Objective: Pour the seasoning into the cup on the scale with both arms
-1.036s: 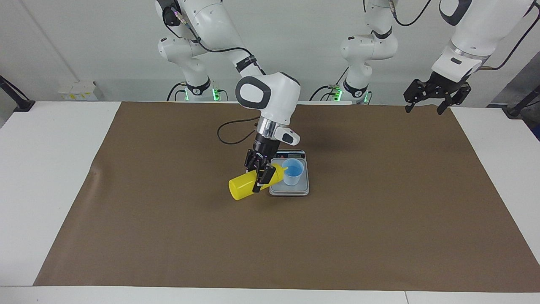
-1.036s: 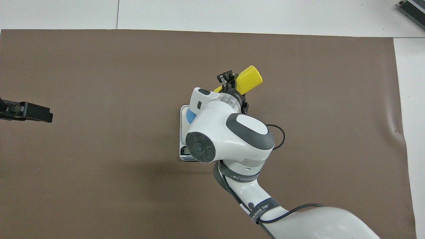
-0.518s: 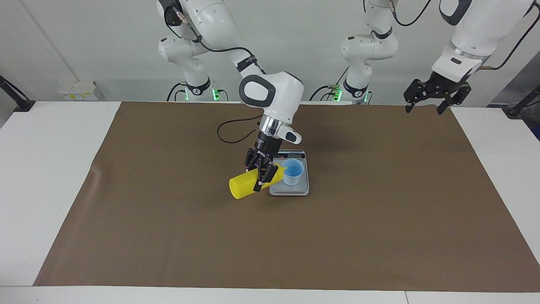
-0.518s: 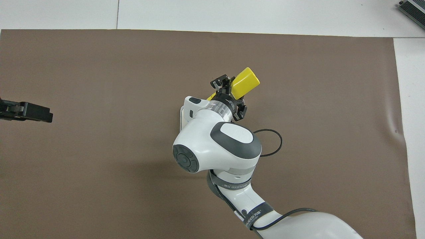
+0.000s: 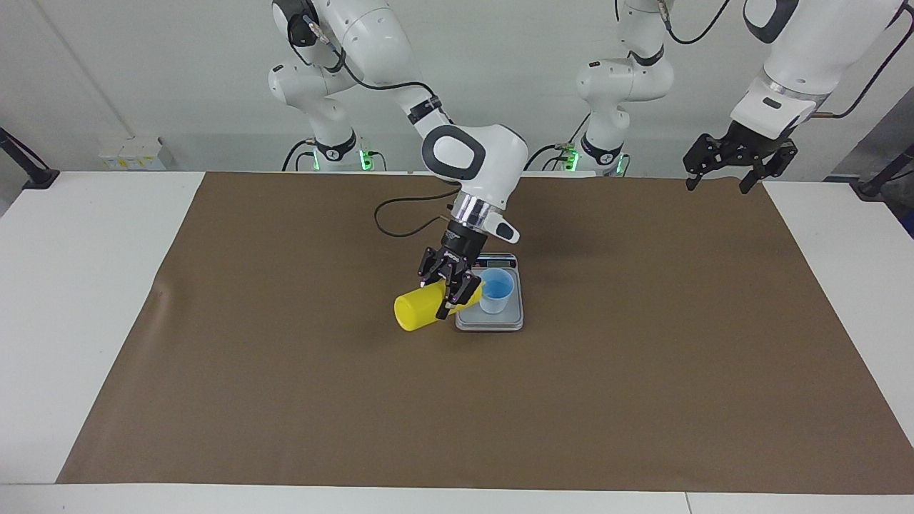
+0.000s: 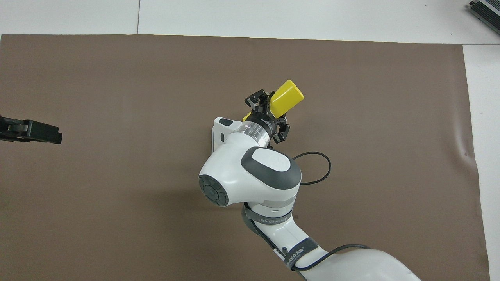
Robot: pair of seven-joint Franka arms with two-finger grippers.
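One right hand (image 5: 448,290) stays clamped on the tipped bright yellow plastic squeeze bottle (image 5: 418,310), nozzle creeping closer to the small light-blue cup (image 5: 496,290), so pouring's near.

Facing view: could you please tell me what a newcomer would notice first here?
The bright yellow seasoning bottle, tipped on its side in the right hand, with its nozzle at the blue cup. The cup stands on the scale mid-table. The left hand waits, raised over the mat's edge.

right arm (image 5: 475,160) and tilted bottle (image 5: 421,309) crowding cup (image 5: 496,290), seemingly touching
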